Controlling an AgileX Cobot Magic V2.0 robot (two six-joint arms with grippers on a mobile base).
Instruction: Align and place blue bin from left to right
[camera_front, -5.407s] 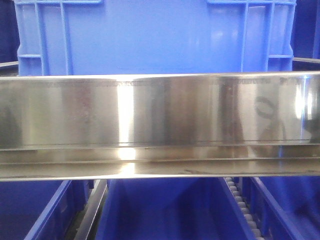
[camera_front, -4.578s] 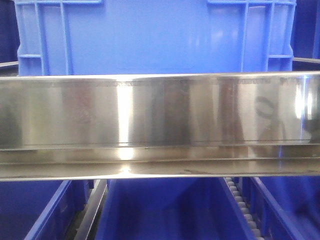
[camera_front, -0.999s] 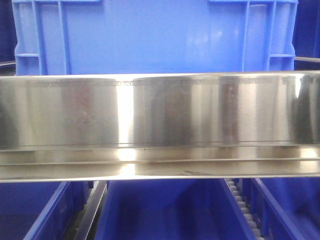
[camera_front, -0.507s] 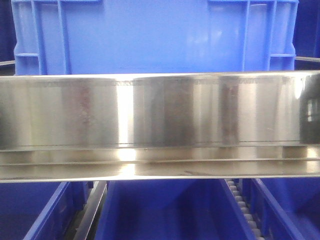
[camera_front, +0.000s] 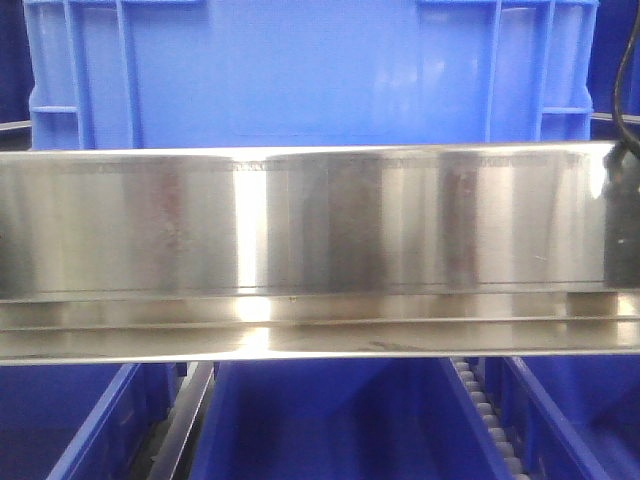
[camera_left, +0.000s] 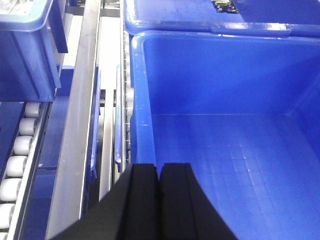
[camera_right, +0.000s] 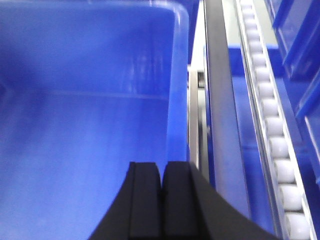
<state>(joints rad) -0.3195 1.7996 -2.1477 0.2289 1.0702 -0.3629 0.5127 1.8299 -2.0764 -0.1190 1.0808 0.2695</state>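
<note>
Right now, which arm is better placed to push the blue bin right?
Right, probably: the right gripper hangs over the blue bin interior by its right wall, the pushing side. The left gripper hangs over the left wall, rails outside.

Blue bin (camera_left: 230, 145) open above, roomy inside. Outside its walls only narrow slots: steel rail (camera_left: 75, 130) and rollers (camera_left: 24, 145) crowd one side, second rail (camera_right: 222, 115) the other. Broad steel beam (camera_front: 320, 220) bars the front.
</note>
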